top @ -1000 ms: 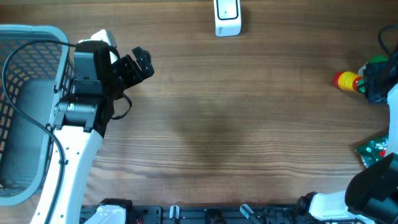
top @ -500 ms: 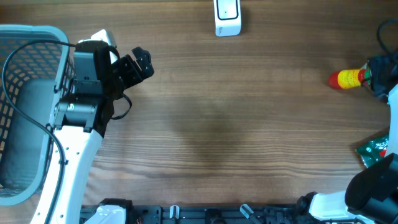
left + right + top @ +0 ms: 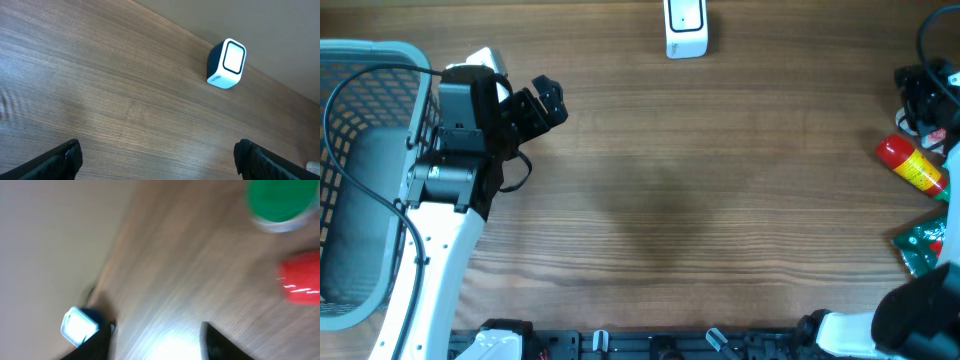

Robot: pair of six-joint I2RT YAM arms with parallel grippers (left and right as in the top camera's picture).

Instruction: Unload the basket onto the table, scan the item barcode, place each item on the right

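The item, a red bottle with a yellow label (image 3: 912,165), lies on its side on the wooden table at the far right. My right gripper (image 3: 920,92) hovers just beyond it, open and empty. The right wrist view is blurred: the red item (image 3: 300,282) shows at the right edge, outside my right gripper (image 3: 157,342). The white barcode scanner (image 3: 685,28) stands at the table's far edge, also visible as the scanner (image 3: 227,62) and the scanner (image 3: 80,325). My left gripper (image 3: 548,103) is wide open over bare wood, as the left gripper (image 3: 160,160) shows.
A pale blue mesh basket (image 3: 415,70) stands at the far left behind the left arm. A green packet (image 3: 923,245) lies at the right edge, near the right arm. A round green object (image 3: 277,200) shows blurred near the red item.
My right gripper has opened and let go of the bottle, which now lies lower and further right on the table. The gripper moved up toward the far edge. The left arm stayed still.
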